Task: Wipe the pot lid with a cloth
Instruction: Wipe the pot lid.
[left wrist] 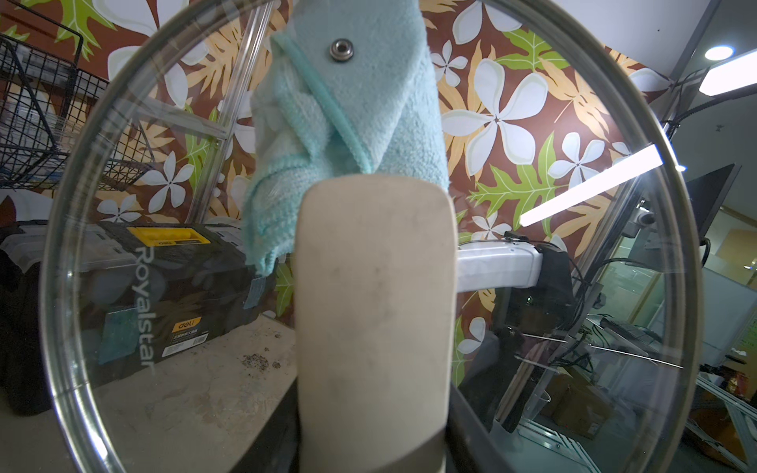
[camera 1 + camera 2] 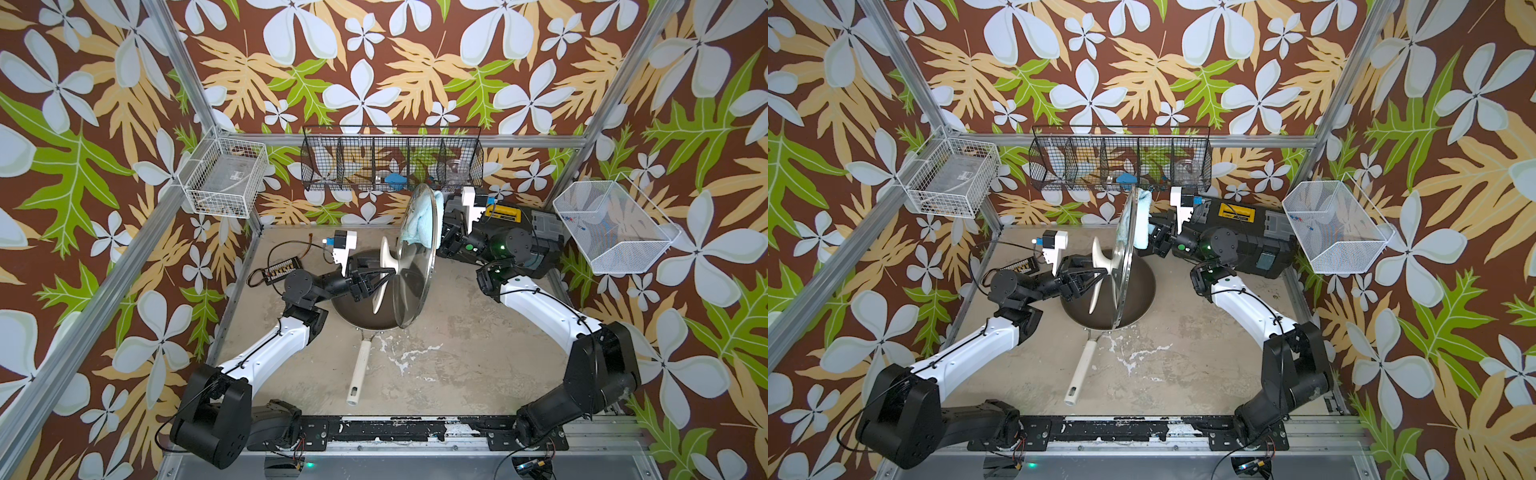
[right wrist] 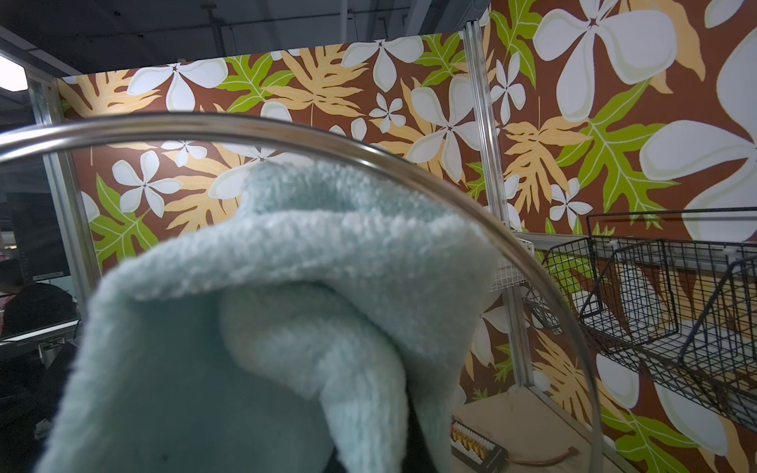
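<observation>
The left claw [image 2: 387, 272] is clenched on the cream bar handle [image 2: 383, 266] of the pot lid [image 2: 413, 270] and holds the lid up on edge, so its clear glass disc and thin metal rim face sideways. On the far face of the glass the right claw [image 2: 434, 232] is clamped on the cloth [image 2: 417, 218], a fluffy pale blue bundle pressed against the upper part of the lid. The left wrist view shows the cloth's folds, stitched hem and a small metal stud through the glass. Below the lid sits a dark round frying pan [image 2: 365, 318], its long cream grip [image 2: 359, 374] pointing toward the robot's base. The table [image 2: 457, 353] is a rough beige slab with white scuffs. At its back right lies a black toolbox [image 2: 513, 224] with a yellow latch. A black wire basket [image 2: 390, 166] and a white wire basket [image 2: 226, 183] hang on aluminium rails, and leaf-and-flower wallpaper [image 2: 374, 62] covers the walls.
</observation>
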Controlling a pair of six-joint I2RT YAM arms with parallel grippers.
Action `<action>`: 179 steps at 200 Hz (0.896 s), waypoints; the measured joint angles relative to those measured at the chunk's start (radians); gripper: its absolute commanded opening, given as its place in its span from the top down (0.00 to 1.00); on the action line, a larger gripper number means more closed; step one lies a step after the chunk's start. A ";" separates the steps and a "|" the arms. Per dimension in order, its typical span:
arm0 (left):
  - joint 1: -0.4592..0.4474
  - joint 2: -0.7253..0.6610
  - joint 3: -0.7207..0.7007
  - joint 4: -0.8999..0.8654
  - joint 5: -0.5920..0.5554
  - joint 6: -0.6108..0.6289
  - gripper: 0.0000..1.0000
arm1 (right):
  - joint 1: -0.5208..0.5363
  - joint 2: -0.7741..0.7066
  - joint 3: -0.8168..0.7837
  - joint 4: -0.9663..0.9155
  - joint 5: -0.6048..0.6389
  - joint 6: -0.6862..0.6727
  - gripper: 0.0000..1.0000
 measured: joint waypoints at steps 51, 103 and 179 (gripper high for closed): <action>0.000 0.002 0.014 0.006 0.001 -0.004 1.00 | -0.003 0.095 0.065 0.029 0.012 0.019 1.00; 0.002 0.003 0.019 0.005 -0.013 -0.012 1.00 | -0.008 0.210 0.143 0.052 0.017 0.052 1.00; 0.002 -0.034 0.048 -0.114 -0.021 0.050 1.00 | -0.002 0.313 0.101 0.197 0.019 0.177 1.00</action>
